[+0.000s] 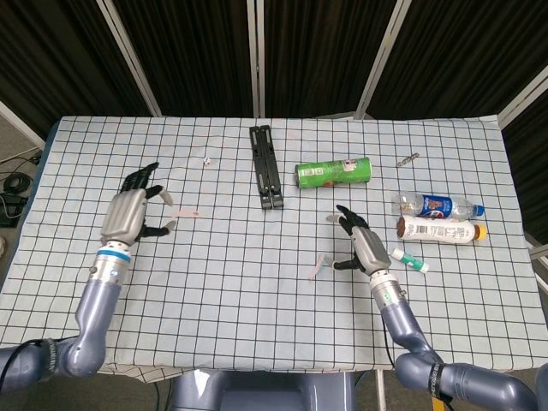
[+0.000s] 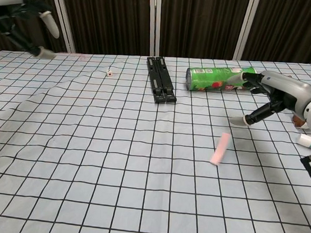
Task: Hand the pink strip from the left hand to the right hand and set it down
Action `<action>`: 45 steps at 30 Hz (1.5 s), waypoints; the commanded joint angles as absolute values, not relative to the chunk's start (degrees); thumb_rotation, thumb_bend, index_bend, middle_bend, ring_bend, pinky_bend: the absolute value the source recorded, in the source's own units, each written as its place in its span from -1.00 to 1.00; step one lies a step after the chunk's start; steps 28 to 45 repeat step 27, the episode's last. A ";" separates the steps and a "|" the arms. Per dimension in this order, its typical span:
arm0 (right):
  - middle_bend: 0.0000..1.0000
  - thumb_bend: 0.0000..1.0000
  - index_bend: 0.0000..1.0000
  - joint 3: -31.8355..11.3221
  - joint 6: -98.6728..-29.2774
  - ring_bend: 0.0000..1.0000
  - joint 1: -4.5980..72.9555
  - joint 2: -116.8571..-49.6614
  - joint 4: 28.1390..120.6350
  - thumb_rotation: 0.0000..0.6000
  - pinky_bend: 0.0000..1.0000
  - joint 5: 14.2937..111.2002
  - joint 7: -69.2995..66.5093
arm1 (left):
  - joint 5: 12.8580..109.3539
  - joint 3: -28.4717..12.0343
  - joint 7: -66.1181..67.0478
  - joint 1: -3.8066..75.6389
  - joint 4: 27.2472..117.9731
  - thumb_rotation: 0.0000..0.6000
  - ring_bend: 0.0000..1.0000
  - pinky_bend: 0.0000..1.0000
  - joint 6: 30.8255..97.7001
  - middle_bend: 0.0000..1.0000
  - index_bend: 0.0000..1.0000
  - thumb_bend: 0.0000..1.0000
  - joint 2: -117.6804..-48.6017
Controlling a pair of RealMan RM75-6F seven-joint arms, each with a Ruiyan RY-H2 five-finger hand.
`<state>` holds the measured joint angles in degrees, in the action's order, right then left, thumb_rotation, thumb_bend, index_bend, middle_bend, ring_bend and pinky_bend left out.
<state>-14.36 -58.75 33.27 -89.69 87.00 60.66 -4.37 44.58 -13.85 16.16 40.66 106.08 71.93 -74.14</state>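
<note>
The pink strip (image 1: 318,265) (image 2: 219,148) lies flat on the checked cloth, held by neither hand. My right hand (image 1: 364,248) (image 2: 273,97) hovers just to the right of it, fingers spread and apart from the strip, holding nothing. My left hand (image 1: 130,210) (image 2: 24,18) is far off at the table's left side, fingers apart and empty. In the head view a small pale pink sliver (image 1: 187,212) shows beside the left hand's fingertips; it is the piece that hand let go.
A black folded bar (image 1: 265,167) lies at the back centre with a green can (image 1: 332,172) on its side to its right. Two bottles (image 1: 437,205) (image 1: 441,230) and a small tube (image 1: 409,259) lie right of my right hand. The cloth (image 2: 116,161) is wrinkled at the left.
</note>
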 commanded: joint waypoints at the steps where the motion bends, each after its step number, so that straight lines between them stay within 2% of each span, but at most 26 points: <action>1: -1.00 -0.91 -0.76 -13.45 -60.60 -1.00 32.46 -88.62 87.09 1.00 -1.00 62.94 -3.02 | 48.51 -11.29 12.57 36.69 105.53 1.00 -1.00 -1.00 72.34 -1.00 -1.00 -1.00 -71.14; 8: -1.00 -0.95 -0.76 -9.82 -66.48 -1.00 29.68 -83.92 84.84 1.00 -1.00 73.30 -2.92 | 57.83 -7.72 8.13 30.71 103.47 1.00 -1.00 -1.00 76.18 -1.00 -1.00 -1.00 -67.37; 11: -1.00 -0.97 -0.76 -6.37 -73.26 -1.00 26.69 -79.24 79.89 1.00 -1.00 82.45 -5.25 | 63.95 -4.51 5.84 25.89 102.19 1.00 -1.00 -1.00 80.83 -1.00 -1.00 -1.00 -64.82; 14: -1.00 -0.99 -0.76 -4.42 -78.83 -1.00 23.92 -76.18 76.68 1.00 -1.00 87.10 -7.37 | 68.39 -2.18 3.73 22.12 101.25 1.00 -1.00 -1.00 84.13 -1.00 -1.00 -1.00 -63.59; 18: -1.00 -1.00 -0.82 -2.72 -83.81 -1.00 19.42 -71.43 75.88 1.00 -1.00 88.12 -7.39 | 73.08 0.83 2.73 17.30 100.35 1.00 -1.00 -1.00 88.42 -1.00 -1.00 -1.00 -62.82; 21: -1.00 -1.00 -0.90 -2.12 -85.82 -1.00 15.99 -67.94 78.48 1.00 -1.00 86.47 -7.55 | 75.50 2.78 0.78 14.61 101.12 1.00 -1.00 -1.00 89.28 -1.00 -1.00 -1.00 -61.87; 27: -1.00 -1.00 -0.96 -0.10 -89.22 -1.00 11.17 -64.22 82.72 1.00 -1.00 87.14 -5.06 | 77.80 3.56 1.36 11.86 100.87 1.00 -1.00 -1.00 90.06 -1.00 -1.00 -1.00 -61.36; 45: -1.00 -1.00 -0.96 -0.10 -89.22 -1.00 11.17 -64.22 82.72 1.00 -1.00 87.14 -5.06 | 77.80 3.56 1.36 11.86 100.87 1.00 -1.00 -1.00 90.06 -1.00 -1.00 -1.00 -61.36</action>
